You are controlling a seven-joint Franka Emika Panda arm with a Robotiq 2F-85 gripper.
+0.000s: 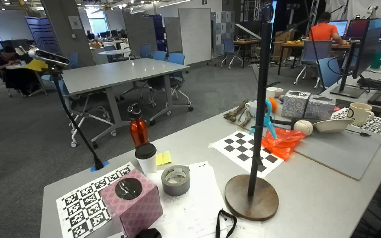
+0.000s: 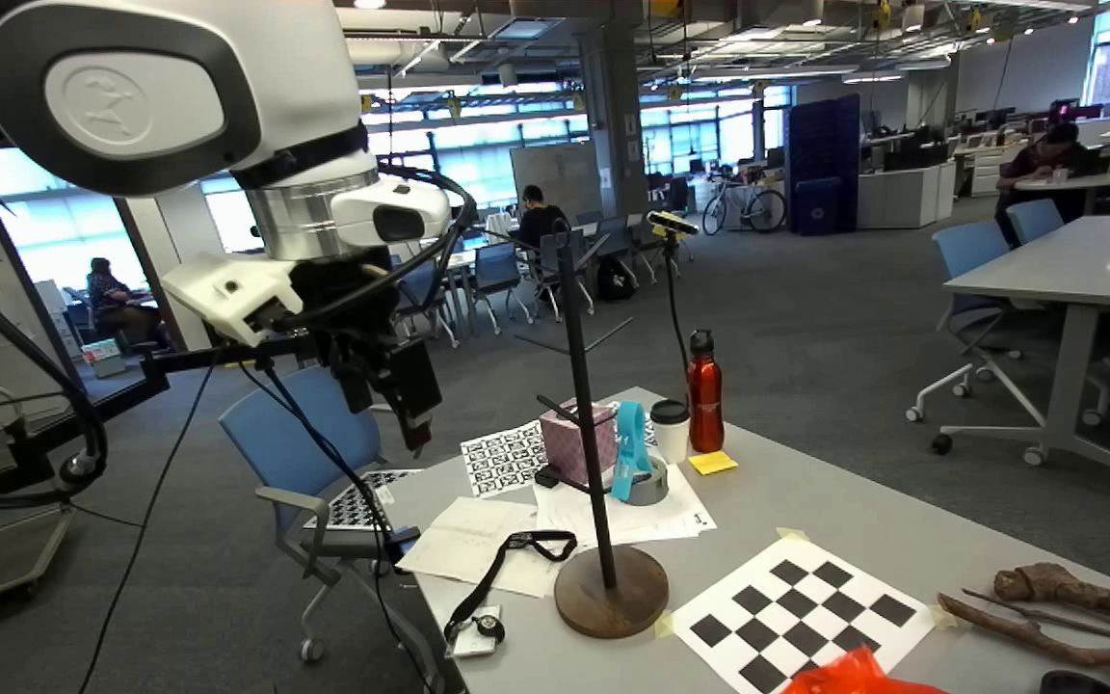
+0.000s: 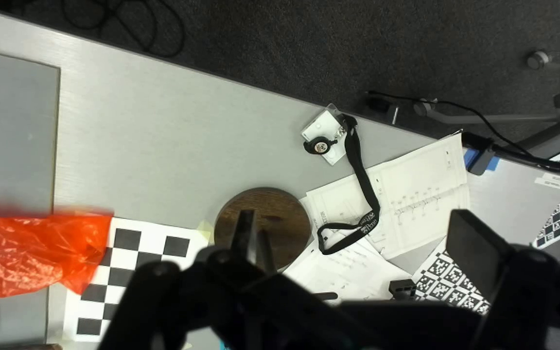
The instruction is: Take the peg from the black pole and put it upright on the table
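The light-blue peg [image 1: 268, 119] [image 2: 629, 451] hangs by the black pole [image 1: 260, 96] [image 2: 582, 376], well above the table [image 1: 313, 201] [image 3: 153, 126]. It appears to rest on one of the pole's thin arms; the exact contact is unclear. A round brown base [image 2: 611, 591] [image 3: 280, 209] carries the pole upright. In an exterior view my gripper [image 2: 386, 414] is in the air left of the pole, apart from the peg. Its jaws stand wide with nothing between them, as the wrist view shows of the gripper [image 3: 358, 231]. Only a blue sliver of the peg shows there.
Thin arms stick out from the pole at several heights. Around its base lie a black lanyard [image 3: 362, 175], papers [image 2: 483, 545] and a checker sheet [image 2: 806, 617]. A pink tissue box [image 1: 134, 198], tape roll [image 1: 175, 180], lidded cup [image 1: 147, 158] and orange-red plastic [image 1: 283, 142] stand farther out.
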